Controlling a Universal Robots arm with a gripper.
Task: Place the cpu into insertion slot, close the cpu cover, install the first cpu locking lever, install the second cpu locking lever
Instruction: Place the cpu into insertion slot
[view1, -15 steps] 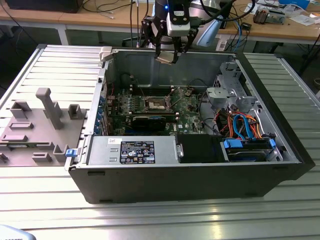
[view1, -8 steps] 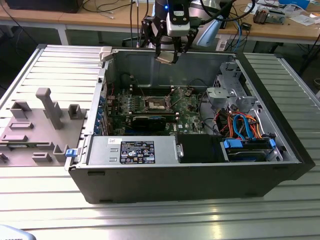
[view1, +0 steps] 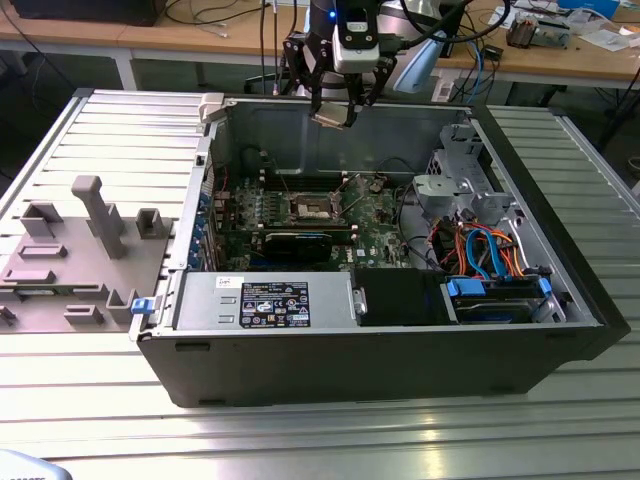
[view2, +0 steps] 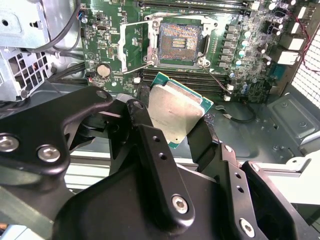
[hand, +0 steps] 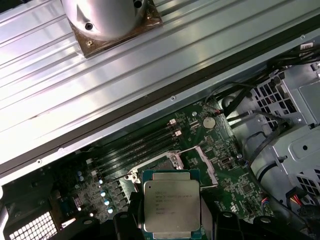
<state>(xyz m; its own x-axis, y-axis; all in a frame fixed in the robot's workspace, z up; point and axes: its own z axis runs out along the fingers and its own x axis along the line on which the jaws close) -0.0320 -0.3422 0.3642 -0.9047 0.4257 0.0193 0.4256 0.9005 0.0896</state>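
Evidently the gripper (view2: 172, 125) pinched the cpu (view2: 177, 107) by opposite edges above the motherboard (view2: 250, 80), apart from the uncovered insertion slot (view2: 180, 42); it seemed light, stiff and fragile, best gripped at its rims.

cpu (view2: 176, 111): one.
gripper (view2: 172, 122): one.
gripper fingers (view2: 144, 120): two, one at each side of the cpu.
insertion slot (view2: 179, 44): one.
cpu cover (view2: 123, 47): one.
coin battery (view2: 103, 70): one.
motherboard (view1: 383, 228): one.
computer case (view1: 320, 365): one.
power supply (view1: 210, 300): one, along the case's near edge in the exterior view.
drive carrier with blue tabs (view1: 497, 297): one, at the case's near corner on the exterior view's right.
robot arm (view1: 415, 35): one.
grey fixture plate (view1: 60, 280): one, at the ribbed metal table's (view1: 320, 440) edge on the exterior view's left; its upright blocks overlap too much to count.
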